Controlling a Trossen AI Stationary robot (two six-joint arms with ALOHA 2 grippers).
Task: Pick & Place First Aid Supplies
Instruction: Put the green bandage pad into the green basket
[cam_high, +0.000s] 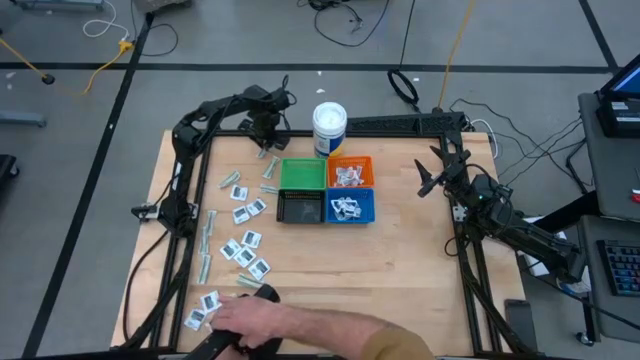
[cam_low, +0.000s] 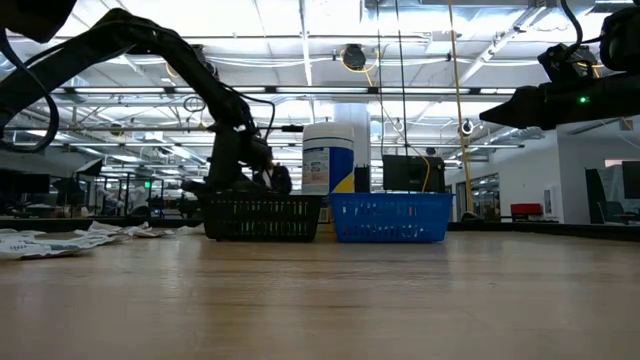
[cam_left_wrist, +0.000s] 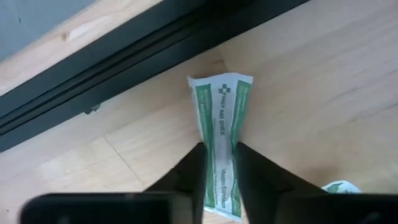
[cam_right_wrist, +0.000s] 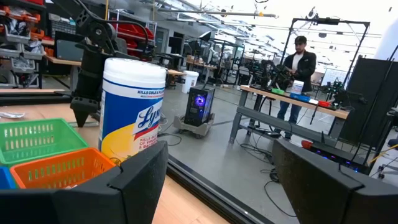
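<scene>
we look down on a pale wooden table (cam_high: 400, 270) edged by a black metal frame, standing on a grey floor strewn with cables. near the table's middle sit four small square mesh bins: a green bin (cam_high: 302, 174), an orange bin (cam_high: 350, 172) holding white packets, a black bin (cam_high: 300, 207) and a blue bin (cam_high: 351, 207) with more white packets. at twelve o'clock from them stands a white cylindrical tub with a blue label (cam_high: 329, 128). at nine to seven o'clock from the bins, white squarish sachets and slim pale-green strips (cam_high: 240, 235) lie scattered flat on the wood. at six o'clock a person's hand (cam_high: 262, 318) and forearm reach in over the table edge beside the nearest sachets.

in the low view the scattered packets are only a blurred white heap at the far left. behind the table in the right wrist view stretches a workshop with benches, and a person stands there well off.

the left gripper (cam_left_wrist: 219, 163) is down at the table's far edge, at eleven o'clock from the green bin, its fingers (cam_left_wrist: 186, 177) closing around a pale-green bandage strip with green print (cam_left_wrist: 221, 118) that touches the wood. the right gripper (cam_high: 432, 172) hangs released at three o'clock from the bins, above the table.
</scene>
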